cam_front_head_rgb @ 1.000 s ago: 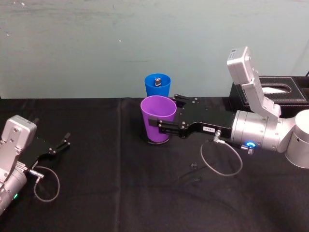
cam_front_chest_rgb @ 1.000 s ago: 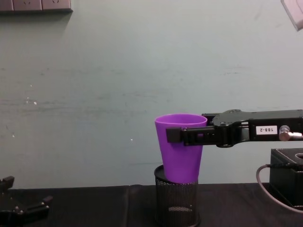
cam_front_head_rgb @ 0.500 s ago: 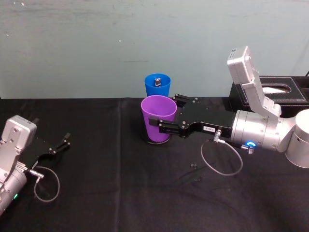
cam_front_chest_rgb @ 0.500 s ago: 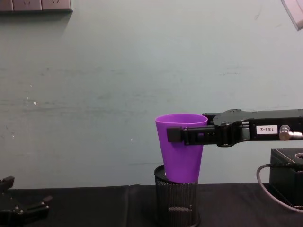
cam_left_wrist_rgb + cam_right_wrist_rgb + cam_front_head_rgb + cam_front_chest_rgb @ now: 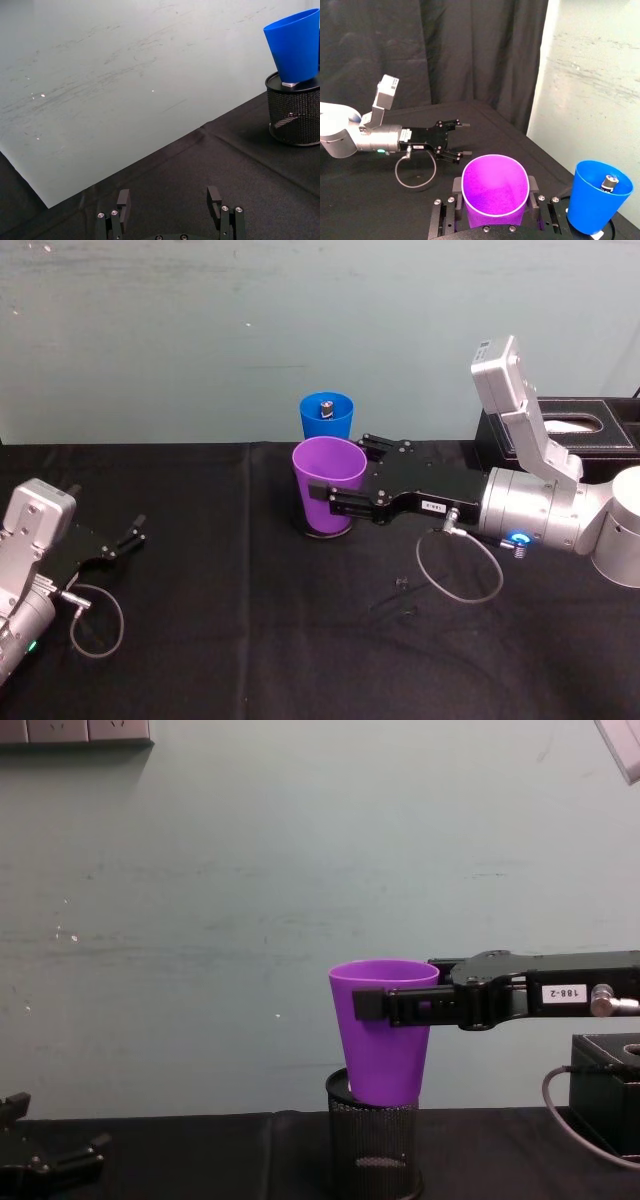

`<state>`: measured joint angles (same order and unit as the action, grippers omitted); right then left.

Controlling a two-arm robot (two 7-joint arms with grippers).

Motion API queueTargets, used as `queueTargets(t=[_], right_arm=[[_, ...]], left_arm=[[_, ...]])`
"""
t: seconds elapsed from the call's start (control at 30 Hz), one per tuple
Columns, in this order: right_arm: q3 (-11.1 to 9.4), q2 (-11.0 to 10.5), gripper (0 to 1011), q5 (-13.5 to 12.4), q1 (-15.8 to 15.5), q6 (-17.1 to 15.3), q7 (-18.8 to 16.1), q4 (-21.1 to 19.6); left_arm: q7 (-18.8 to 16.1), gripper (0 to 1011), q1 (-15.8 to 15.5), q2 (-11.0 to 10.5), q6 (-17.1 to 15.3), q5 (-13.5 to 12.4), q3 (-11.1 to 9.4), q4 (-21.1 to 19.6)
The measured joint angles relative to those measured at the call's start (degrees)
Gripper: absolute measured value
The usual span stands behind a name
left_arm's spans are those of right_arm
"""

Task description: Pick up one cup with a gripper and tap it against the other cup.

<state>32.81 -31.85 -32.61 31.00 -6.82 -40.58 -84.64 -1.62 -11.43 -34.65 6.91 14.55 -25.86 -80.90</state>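
My right gripper (image 5: 342,466) is shut on the purple cup (image 5: 328,480) just below its rim, holding it upright with one finger on each side. In the chest view the purple cup (image 5: 383,1035) hangs with its base at the rim of a black mesh pen holder (image 5: 373,1145). The blue cup (image 5: 327,417) stands upright just behind it, with a gap between them and a small metal piece inside. In the right wrist view the purple cup (image 5: 495,192) sits beside the blue cup (image 5: 597,200). My left gripper (image 5: 128,537) is held open above the table at far left.
A black tissue box (image 5: 570,430) stands at the back right, behind my right arm. Small dark bits (image 5: 403,586) lie on the black cloth in front of the arm, and a cable loop hangs from the arm. The wall rises close behind the cups.
The purple cup and my right gripper have barely shifted, a touch to the right in the chest view. The left arm has not moved.
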Motion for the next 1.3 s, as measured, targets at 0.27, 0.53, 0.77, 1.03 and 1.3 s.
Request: queueTargets(t=[0.27,0.53,0.77,1.03,1.3], right_arm=[[-0.02,0.0,736,0.01,0.0,0.01,0.0,0.0],[-0.02,0.0,736,0.01,0.0,0.01,0.0,0.0],[-0.02,0.0,736,0.01,0.0,0.01,0.0,0.0],[-0.01,0.0,736,0.01,0.0,0.01,0.0,0.0],[-0.01,0.0,736,0.01,0.0,0.01,0.0,0.0]], left_arm=[[0.0,1000,0.0,0.0,0.0,0.0,0.0,0.0],[0.0,1000,0.0,0.0,0.0,0.0,0.0,0.0],[0.0,1000,0.0,0.0,0.0,0.0,0.0,0.0],[0.0,1000,0.0,0.0,0.0,0.0,0.0,0.0],[0.0,1000,0.0,0.0,0.0,0.0,0.0,0.0]])
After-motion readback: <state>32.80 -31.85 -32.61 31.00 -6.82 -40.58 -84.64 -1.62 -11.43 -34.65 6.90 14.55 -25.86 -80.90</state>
